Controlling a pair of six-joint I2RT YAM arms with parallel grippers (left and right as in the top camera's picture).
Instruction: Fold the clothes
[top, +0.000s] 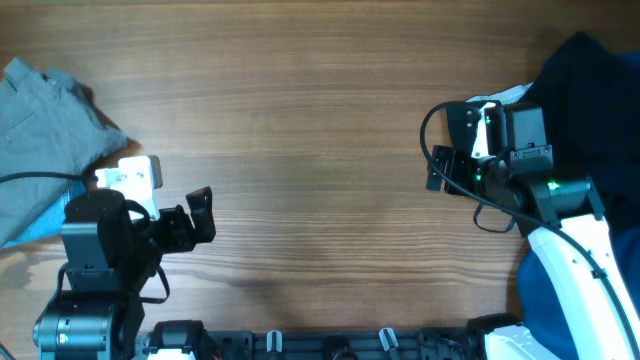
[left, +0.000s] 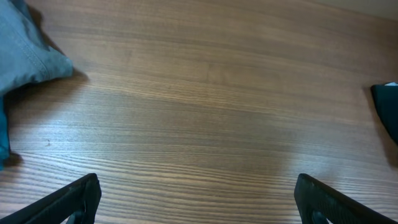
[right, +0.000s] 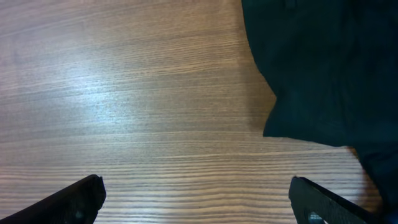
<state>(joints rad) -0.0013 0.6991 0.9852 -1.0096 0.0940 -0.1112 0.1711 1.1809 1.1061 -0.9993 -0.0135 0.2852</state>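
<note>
A grey-blue garment (top: 40, 110) lies crumpled at the table's far left; its corner shows in the left wrist view (left: 25, 50). A dark navy garment (top: 590, 90) lies heaped at the far right and fills the upper right of the right wrist view (right: 323, 68). My left gripper (top: 205, 215) is open and empty over bare wood, right of the grey garment (left: 199, 202). My right gripper (top: 445, 140) is open and empty over bare wood, just left of the navy garment's edge (right: 199, 199).
The wooden table (top: 310, 120) stretches between the two garments. A bright blue cloth edge (top: 40, 225) shows under the grey garment. A white patch (top: 500, 97) sits by the navy garment. More blue fabric (top: 545, 300) lies at the lower right.
</note>
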